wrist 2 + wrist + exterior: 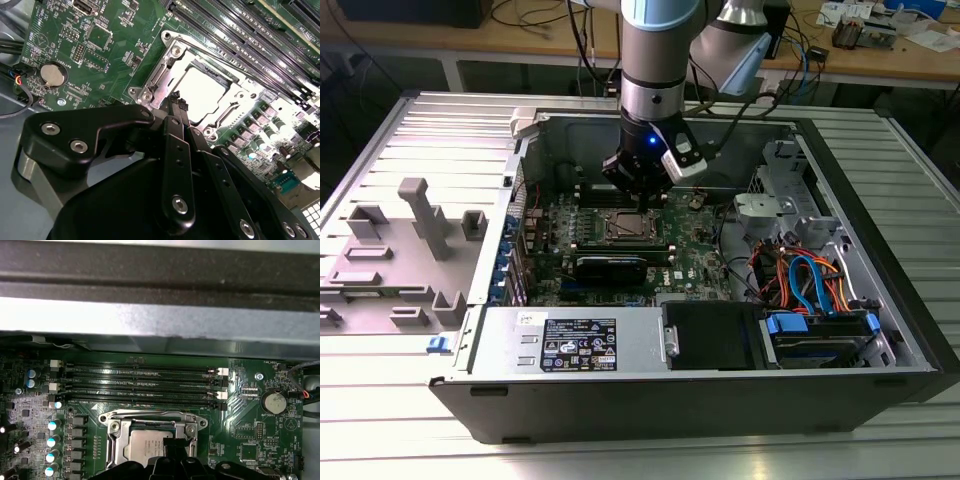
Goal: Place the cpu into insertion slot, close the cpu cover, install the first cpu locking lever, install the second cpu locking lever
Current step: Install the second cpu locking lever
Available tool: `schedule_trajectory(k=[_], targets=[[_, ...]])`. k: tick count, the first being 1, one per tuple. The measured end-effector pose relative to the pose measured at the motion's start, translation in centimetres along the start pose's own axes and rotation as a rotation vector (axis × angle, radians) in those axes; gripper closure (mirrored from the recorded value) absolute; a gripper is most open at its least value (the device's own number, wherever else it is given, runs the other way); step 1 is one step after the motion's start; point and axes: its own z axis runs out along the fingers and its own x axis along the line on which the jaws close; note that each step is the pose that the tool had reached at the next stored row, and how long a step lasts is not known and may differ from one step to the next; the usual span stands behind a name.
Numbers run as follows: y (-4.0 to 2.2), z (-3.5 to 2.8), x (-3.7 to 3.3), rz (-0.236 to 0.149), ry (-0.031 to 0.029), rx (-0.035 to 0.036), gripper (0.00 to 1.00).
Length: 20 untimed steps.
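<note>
Gripper: the gripper (178,107) hangs low over the motherboard (695,262) inside the open computer case (880,300), its black fingertips drawn together with nothing between them, right at one edge of the socket.
Cpu: the cpu (145,445) lies flat in the insertion slot (623,228), its silver-grey top showing through the window of the cover in both wrist views.
Cpu cover: the cpu cover (227,102) appears to lie down flat over the chip, its frame around the slot's rim; whether the levers are latched cannot be told.
Place: the slot sits near the middle of the board, just beside the long memory slots (140,385) that run toward the case's rear wall.
Handling, cpu: judged light, rigid and fragile; contacts beneath would bend easily, so it is best taken by its edges and never pressed askew.
Handling, cover and levers: thin stiff metal, probably springy and slick; a lever is likely best pushed near its free end, where the narrow fingertips can bear on it without slipping onto the board.
</note>
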Motion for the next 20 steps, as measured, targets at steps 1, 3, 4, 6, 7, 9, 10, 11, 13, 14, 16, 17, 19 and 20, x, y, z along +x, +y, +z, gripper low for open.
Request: schedule_trajectory(k=[1,3,4,6,7,9,10,11,13,14,16,17,19,20], targets=[[0.0,0.0,0.0,0.0,0.0,-0.0001,0.89],[0.0,0.0,0.0,0.0,-0.0001,-0.0001,0.89],[0.0,0.0,0.0,0.0,-0.0001,-0.0001,0.89],[-0.01,0.0,0.0,0.0,-0.0001,-0.0001,0.89],[-0.01,0.0,0.0,0.0,0.0,0.0,0.89],[-0.01,0.0,0.0,0.0,-0.0001,-0.0001,0.89],[-0.02,-0.04,0.0,0.0,0.0,0.0001,0.89],[-0.01,-0.37,0.0,0.0,0.0,0.0001,0.89],[-0.01,-0.98,-0.01,0.0,0.0,0.0003,0.89],[0.0,-1.08,-0.01,0.0,0.0,0.0005,0.89],[-0.01,-1.07,-0.02,0.0,-0.0001,0.0007,0.89],[-0.02,-1.07,-0.01,0.0,0.0,0.0008,0.89],[-0.15,-1.07,-0.01,0.0,0.0,0.0008,0.89],[-0.24,-1.07,0.0,0.0,0.0,0.0009,0.89]])
